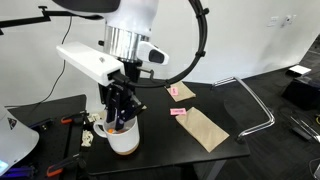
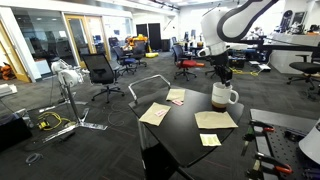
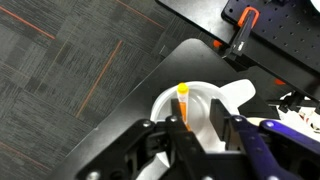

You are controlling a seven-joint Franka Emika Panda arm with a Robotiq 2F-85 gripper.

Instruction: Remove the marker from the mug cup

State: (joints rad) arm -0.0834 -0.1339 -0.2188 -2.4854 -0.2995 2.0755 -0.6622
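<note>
The gripper [image 3: 200, 135] hangs right over the white mug [image 3: 163, 104], its fingers lowered close about the yellow-capped marker [image 3: 183, 92], which stands upright inside; whether the jaws actually pinch it I cannot tell. The mug sits near the edge of a black table [image 3: 190, 60], a tan paper [image 1: 207, 128] lies farther along, and grey carpet [image 3: 60, 80] spreads beyond

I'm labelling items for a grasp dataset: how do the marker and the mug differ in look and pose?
The marker is orange and slim; the mug is white and wide. The marker stands inside the mug, while the mug itself sits on the black table. The mug has a side handle; the marker has none. Both lie directly under the claw.
</note>
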